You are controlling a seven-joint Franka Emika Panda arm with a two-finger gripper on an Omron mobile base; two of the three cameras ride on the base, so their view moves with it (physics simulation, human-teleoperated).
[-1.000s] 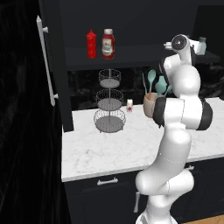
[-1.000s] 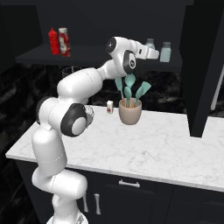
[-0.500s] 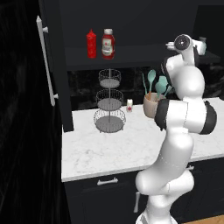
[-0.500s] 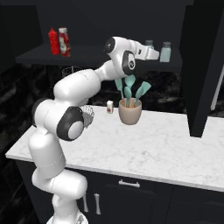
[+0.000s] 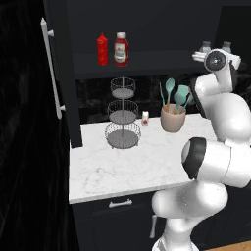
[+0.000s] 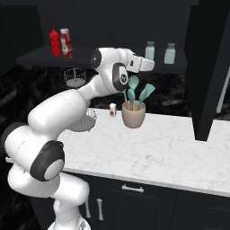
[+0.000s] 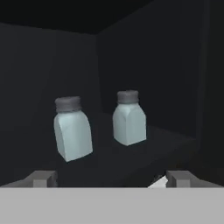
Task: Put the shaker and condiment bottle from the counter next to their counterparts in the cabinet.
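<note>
The hand [image 7: 112,178] is raised to the level of the cabinet [image 6: 204,67] shelf, its two fingertips set wide apart and holding nothing. Just ahead of it, two shakers stand on the dark shelf, both clear of the fingers. The near shaker [image 7: 73,128] leans slightly in the hand view; the far shaker [image 7: 129,118] stands beside it, close but not touching. From the right base view the pair sits at the right end of the shelf, the hand stopping just short of the left one [image 6: 149,50], with the other [image 6: 170,53] a little further right.

At the left end of the same shelf the condiment bottle [image 5: 121,48] stands upright, just beside the slim red squeeze bottle [image 5: 102,49]. The cabinet door [image 5: 55,73] hangs open at the left, its long silver bar handle [image 5: 51,66] facing the room.

Below, the bench [image 5: 132,162] carries a three-tier wire basket stand [image 5: 122,113]; whether anything lies in its tiers cannot be told. Beside it stands a small white jar [image 5: 145,117], and next to that a beige crock [image 5: 172,118] holding teal utensils [image 5: 175,93].
</note>
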